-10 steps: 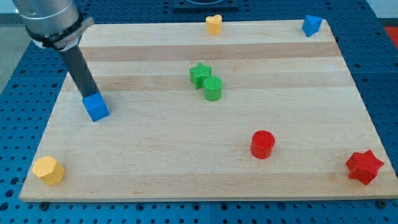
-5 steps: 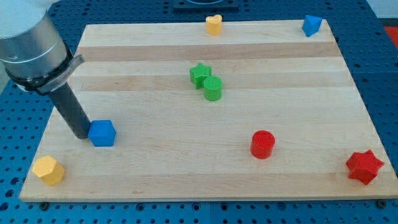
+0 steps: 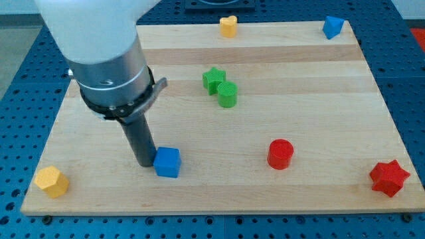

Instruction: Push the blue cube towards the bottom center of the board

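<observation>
The blue cube (image 3: 167, 162) lies on the wooden board (image 3: 319, 133), left of the middle and near the view's bottom edge. My tip (image 3: 144, 161) touches the cube's left side. The dark rod rises from there to the grey arm, which hides part of the board's upper left.
A green star (image 3: 213, 79) and a green cylinder (image 3: 227, 95) sit together near the middle. A red cylinder (image 3: 280, 154) is right of the cube. A red star (image 3: 389, 178) is bottom right, a yellow block (image 3: 52, 181) bottom left, a yellow heart (image 3: 228, 26) top centre, a second blue block (image 3: 333, 26) top right.
My tip has moved down and to the right, pushing the blue cube from the left edge toward the bottom middle. The other blocks have not moved.
</observation>
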